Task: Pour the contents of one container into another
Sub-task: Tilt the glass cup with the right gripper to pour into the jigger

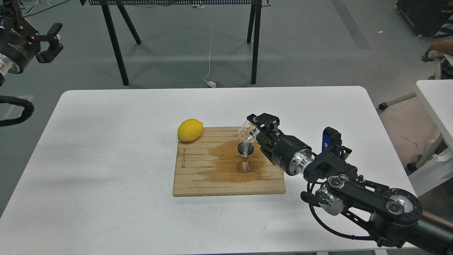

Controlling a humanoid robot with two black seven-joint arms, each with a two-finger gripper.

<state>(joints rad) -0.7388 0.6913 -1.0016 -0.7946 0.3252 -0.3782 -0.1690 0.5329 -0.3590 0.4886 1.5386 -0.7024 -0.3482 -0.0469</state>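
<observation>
Right gripper (255, 128) clamps one cup (247, 132), tipped over one jigger (245, 158) upright on one wet board (198, 177). One lemon (190, 129) at board's far-left corner. Left gripper (53, 40) spread wide, raised, far away. One white table (106, 141).

A lab or workshop: bare grey floor (300, 46), trestle-legged bench (120, 42), loose cable (210, 53), plain white table (106, 141)

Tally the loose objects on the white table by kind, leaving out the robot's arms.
Lemon: 1
Wooden cutting board: 1
Steel jigger, standing on the board: 1
Clear glass cup, held tilted over the jigger by the right pincer: 1
Total: 4
</observation>
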